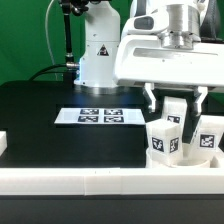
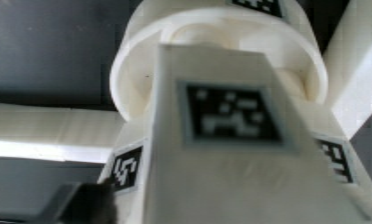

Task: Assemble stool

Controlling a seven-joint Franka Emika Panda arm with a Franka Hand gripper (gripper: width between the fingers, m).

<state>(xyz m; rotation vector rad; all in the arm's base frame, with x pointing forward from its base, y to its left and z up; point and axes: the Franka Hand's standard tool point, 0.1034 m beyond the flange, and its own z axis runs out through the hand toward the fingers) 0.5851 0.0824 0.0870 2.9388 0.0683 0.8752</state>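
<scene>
You are looking at the fingers [image 1: 151, 98] hanging released, 1 on each side of an upright leg [image 1: 173, 109].

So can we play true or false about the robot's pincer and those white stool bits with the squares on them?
1. The table is black. True.
2. The stool legs carry black-and-white tags. True.
3. The pincer hangs on the exterior view's left. False: it hangs on the exterior view's right, just above the stool legs.
4. The marker board stands up on its edge. False: it lies flat on the table.
5. The pincer is squeezed shut. False: its two fingers stand spread apart.
</scene>
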